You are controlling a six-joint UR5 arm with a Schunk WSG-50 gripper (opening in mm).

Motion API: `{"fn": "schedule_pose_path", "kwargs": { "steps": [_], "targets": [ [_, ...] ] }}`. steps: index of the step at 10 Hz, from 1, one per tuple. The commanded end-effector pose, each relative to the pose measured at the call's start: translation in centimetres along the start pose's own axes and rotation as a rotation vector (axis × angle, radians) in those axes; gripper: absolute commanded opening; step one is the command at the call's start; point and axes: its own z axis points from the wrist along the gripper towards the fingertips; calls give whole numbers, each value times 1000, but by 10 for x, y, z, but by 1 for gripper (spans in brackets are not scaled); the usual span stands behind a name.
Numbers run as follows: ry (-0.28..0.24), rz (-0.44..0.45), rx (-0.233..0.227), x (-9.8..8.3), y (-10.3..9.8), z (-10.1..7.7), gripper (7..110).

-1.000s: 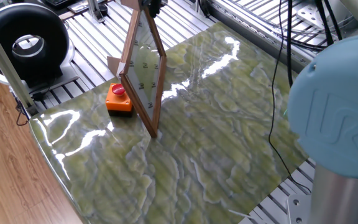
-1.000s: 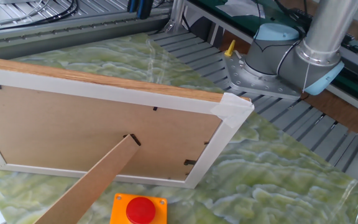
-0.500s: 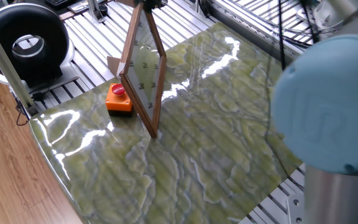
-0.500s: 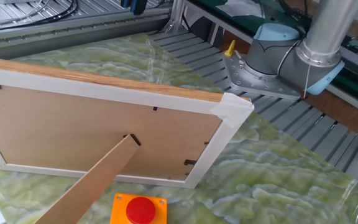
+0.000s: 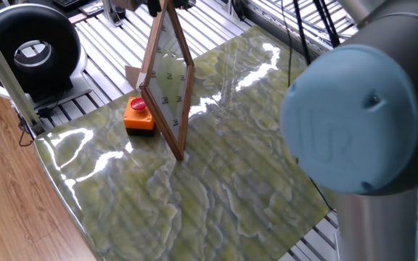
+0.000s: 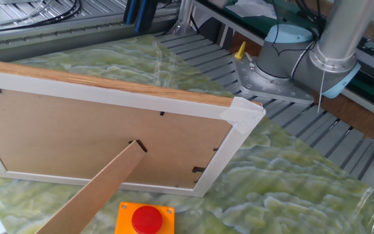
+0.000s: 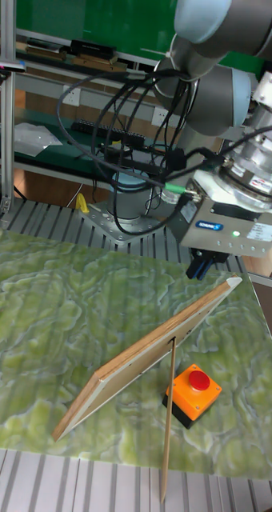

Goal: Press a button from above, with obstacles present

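**Arm swings across while the gripper hangs above the panel's top corner**

Over the last second the arm's big blue joint cap (image 5: 350, 119) has swept across one fixed view, from the right edge toward the middle, where it now fills much of the picture. In the other fixed view a blue and dark part now reaches a little lower at the top edge, behind the panel. The button and the panel have not shifted at all. I read this as the arm repositioning to reach over the obstacle — the press itself is not yet begun.

The button (image 7: 198, 379) is a red cap on an orange box (image 7: 193, 392), standing on the green marbled worktop (image 7: 48, 312) just beside the leaning panel (image 7: 144, 358), on its propped back side. The panel's thin wooden strut (image 7: 167, 416) runs down close by the box, on the near side in the tall view.

In the tall fixed view the gripper (image 7: 202, 262) points downward, its grey body above and just behind the panel's raised top corner, up and to one side of the button rather than straight over it. Only dark finger parts show beneath the body — I cannot tell whether the fingers are spread or pressed together. The cables loop back from the wrist toward the arm's base (image 7: 128, 216) at the far edge of the worktop.

To press from above, the gripper would, in my judgement, need to clear the frame's top corner and line up over the red cap before descending.
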Motion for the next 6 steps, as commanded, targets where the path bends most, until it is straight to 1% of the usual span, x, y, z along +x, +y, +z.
{"fn": "schedule_pose_path", "kwargs": {
  "steps": [1,4,6],
  "targets": [
    [-13,-10,-59,-23,26,15,7],
    [-14,2,-36,-41,33,25,7],
    [-26,11,-35,-54,39,38,7]
  ]
}}
